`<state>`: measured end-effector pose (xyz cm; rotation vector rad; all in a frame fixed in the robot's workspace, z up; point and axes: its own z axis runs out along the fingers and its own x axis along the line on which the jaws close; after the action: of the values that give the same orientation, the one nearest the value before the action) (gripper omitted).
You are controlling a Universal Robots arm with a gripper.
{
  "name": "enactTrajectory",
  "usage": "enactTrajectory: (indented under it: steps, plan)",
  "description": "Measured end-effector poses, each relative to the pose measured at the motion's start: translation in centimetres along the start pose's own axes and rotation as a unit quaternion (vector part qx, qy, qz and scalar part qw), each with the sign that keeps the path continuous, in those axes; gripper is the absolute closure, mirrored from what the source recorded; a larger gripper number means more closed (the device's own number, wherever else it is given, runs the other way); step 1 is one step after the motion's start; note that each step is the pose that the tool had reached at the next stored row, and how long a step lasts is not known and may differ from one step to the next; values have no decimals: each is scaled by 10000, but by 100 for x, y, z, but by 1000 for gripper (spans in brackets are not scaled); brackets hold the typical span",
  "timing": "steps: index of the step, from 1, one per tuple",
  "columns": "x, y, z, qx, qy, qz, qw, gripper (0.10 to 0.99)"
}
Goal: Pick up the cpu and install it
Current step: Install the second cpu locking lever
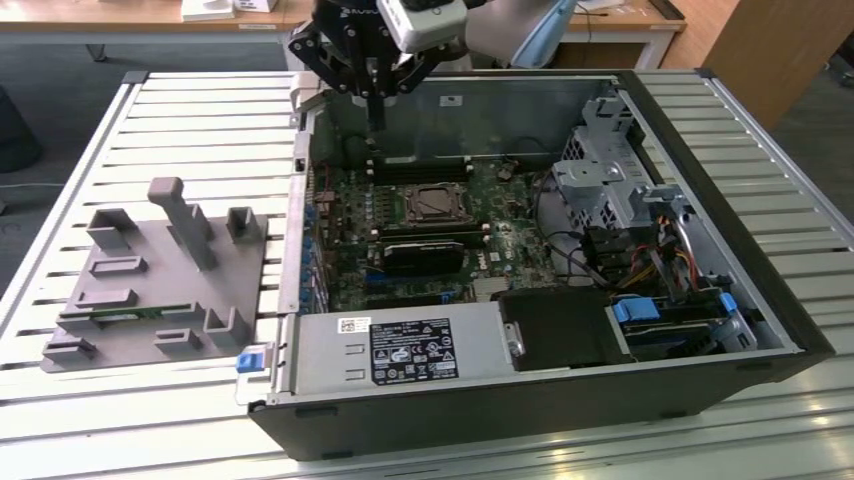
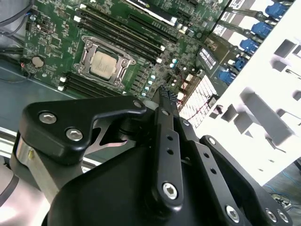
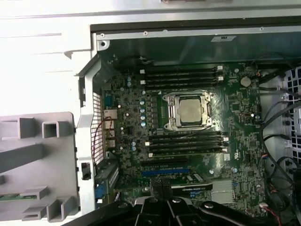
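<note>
My pincer [image 2: 165, 96] hangs closed and empty above the open computer case.

Its black fingers meet at one tip, holding nothing. Beyond that tip, on the green motherboard [image 3: 136, 155], the small flat square cpu with its silvery metal top [image 3: 190, 110] lies face-up in its metal-framed socket [image 3: 170, 113], edges square to the frame, no long axis; I judge it already seated.
</note>
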<state>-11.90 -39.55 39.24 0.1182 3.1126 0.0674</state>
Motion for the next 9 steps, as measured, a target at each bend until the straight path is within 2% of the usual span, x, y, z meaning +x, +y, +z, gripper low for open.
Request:
enactTrajectory:
  steps: [3, 5, 9]
  plan:
    - [-44, 50, 18, -1, 1, -1, 10000, 980]
    - [-104, 80, 41, 0, 4, 0, 10000, 980]
    - [-195, 98, 98, -1, 8, -1, 10000, 980]
